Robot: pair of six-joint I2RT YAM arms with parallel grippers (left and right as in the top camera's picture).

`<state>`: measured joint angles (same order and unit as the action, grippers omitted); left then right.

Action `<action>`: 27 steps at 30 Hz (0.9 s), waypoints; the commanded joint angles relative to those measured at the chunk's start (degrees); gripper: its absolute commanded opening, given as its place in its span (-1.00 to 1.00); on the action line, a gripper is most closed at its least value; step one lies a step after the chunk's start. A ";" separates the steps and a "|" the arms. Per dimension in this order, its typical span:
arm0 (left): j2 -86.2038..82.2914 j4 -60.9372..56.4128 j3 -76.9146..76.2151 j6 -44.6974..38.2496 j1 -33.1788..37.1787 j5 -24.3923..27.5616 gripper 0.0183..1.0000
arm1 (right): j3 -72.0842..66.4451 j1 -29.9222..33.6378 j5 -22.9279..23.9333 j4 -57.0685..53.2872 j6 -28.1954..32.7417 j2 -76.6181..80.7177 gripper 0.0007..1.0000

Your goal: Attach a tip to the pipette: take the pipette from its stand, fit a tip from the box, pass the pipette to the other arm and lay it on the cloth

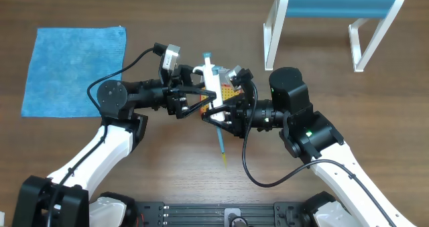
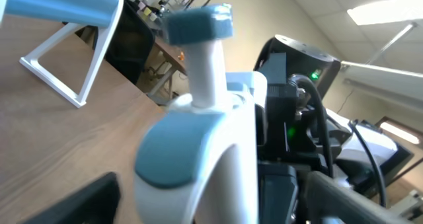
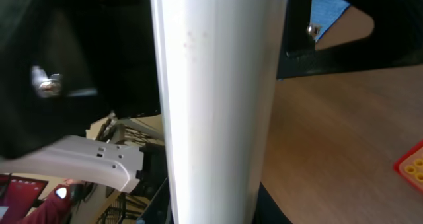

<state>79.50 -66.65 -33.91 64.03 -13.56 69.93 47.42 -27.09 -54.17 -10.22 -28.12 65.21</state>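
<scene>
The pipette (image 1: 213, 86) has a white body, a blue plunger knob (image 1: 208, 56) at its upper end and a thin blue shaft running down the frame to a yellow tip (image 1: 224, 159). It hangs above the desk (image 1: 167, 180) at the centre of the top view, between the two arms.

The right fingers (image 1: 218, 114) are clamped on the white body. The left fingers (image 1: 190, 93) stand spread to either side of the body, just beside it.

There is one pipette with one tip on it, one tip box (image 1: 230, 92), one blue cloth (image 1: 74, 69) at the upper left, one white stand (image 1: 338, 5) with a blue bar at the upper right, and two arms.

The left wrist view shows the knob (image 2: 198, 22) and rounded head of the pipette (image 2: 198, 171) close up. It also shows a strip of desk between one left finger (image 2: 79, 201) and the body, with the stand (image 2: 59, 12) at the upper left. The right wrist view shows the smooth white body (image 3: 218, 105) running from top to bottom of the frame. A corner of the cloth (image 3: 328, 6) is at the upper right, and the orange box with its yellow tips (image 3: 413, 166) is at the lower right edge.
</scene>
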 commanded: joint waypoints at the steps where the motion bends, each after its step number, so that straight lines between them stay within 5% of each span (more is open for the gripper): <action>1: 0.00 -0.24 -1.20 -0.46 -0.09 -1.18 0.39 | 0.46 0.28 -3.13 0.50 -0.83 0.33 -0.84; 8: 0.00 -0.24 -1.20 -0.46 -0.09 -2.47 0.29 | 0.46 0.28 -5.05 0.50 -0.81 0.37 -0.84; 12: 0.00 -0.24 -1.20 -0.44 -0.09 -2.86 -0.23 | 0.46 0.28 -5.05 0.50 -0.81 0.37 -0.84; 15: 0.00 -0.24 -1.20 -0.26 -0.81 -3.74 -0.25 | 0.46 0.28 -5.07 0.50 -0.81 0.37 -0.84; 22: 0.00 -0.22 -1.20 -0.26 -3.41 -3.72 -0.98 | 0.46 0.28 -5.07 0.50 -0.81 0.39 -0.84; 26: 0.00 -0.22 -1.20 -0.28 -3.39 -3.74 -0.98 | 0.46 0.28 -5.07 0.50 -0.81 0.39 -0.84; 27: 0.00 -0.20 -1.20 -0.28 -3.39 -3.74 -0.98 | 0.46 0.28 -5.07 0.48 -0.79 0.39 -0.47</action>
<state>79.44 -66.50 -34.33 67.59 -15.55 66.41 47.31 -26.13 -56.23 -10.22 -27.33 65.80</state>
